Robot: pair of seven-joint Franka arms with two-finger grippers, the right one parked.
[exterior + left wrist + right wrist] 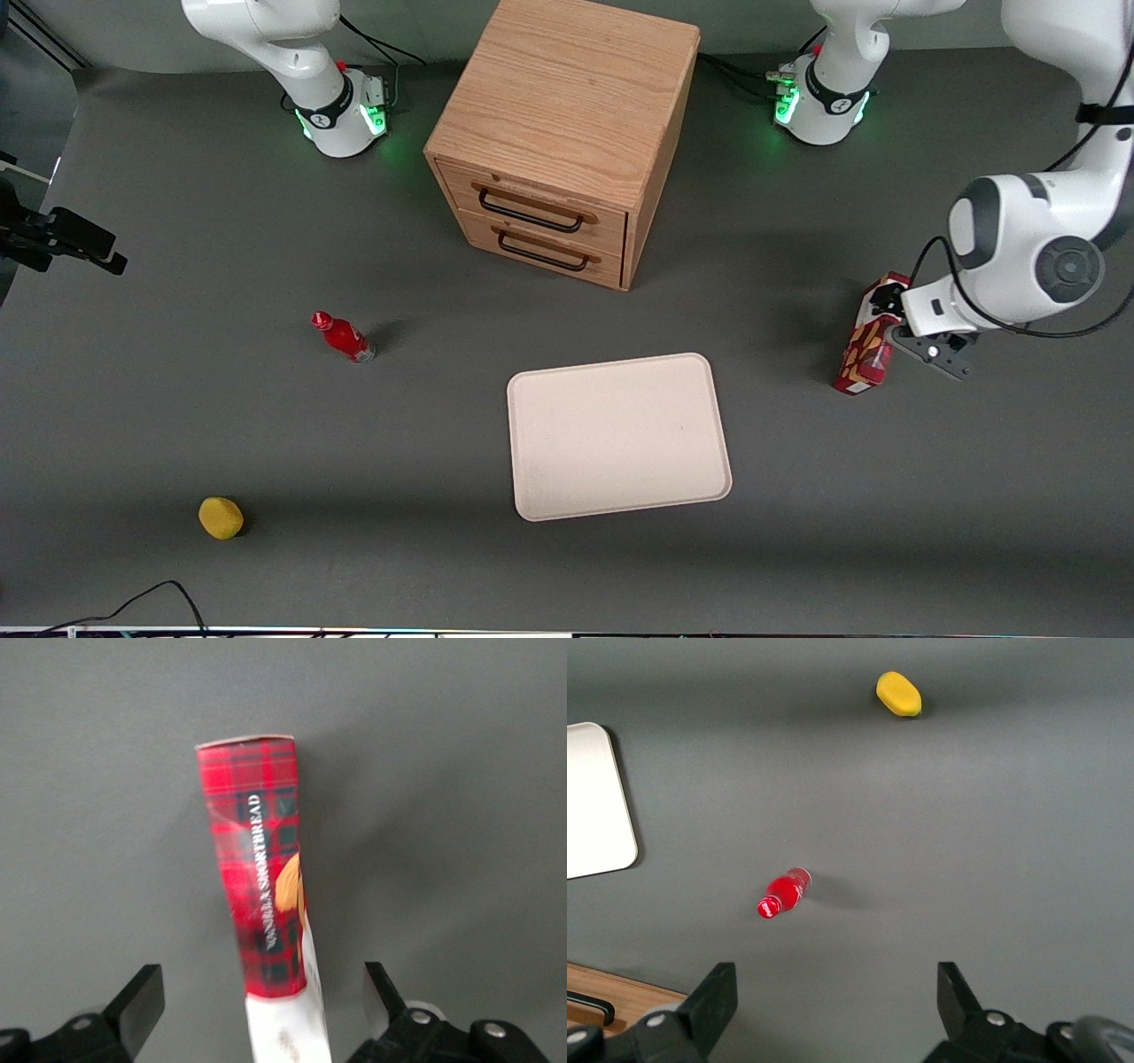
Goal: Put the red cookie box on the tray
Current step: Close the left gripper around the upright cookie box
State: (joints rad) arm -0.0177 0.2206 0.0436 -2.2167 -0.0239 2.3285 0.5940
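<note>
Gripper above the cookie box, fingers spread wide, not touching. Box on table, well apart from tray.

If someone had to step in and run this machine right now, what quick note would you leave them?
Gripper: open, fingers above the red cookie box, not yet closed on it.
Red cookie box: standing on the table toward the working arm's end, off the tray.
Tray: bare, in front of the wooden drawer cabinet.
Under way: approach to the box.
Left: close on the box, lift it, carry it to the tray, set it down, release.
</note>
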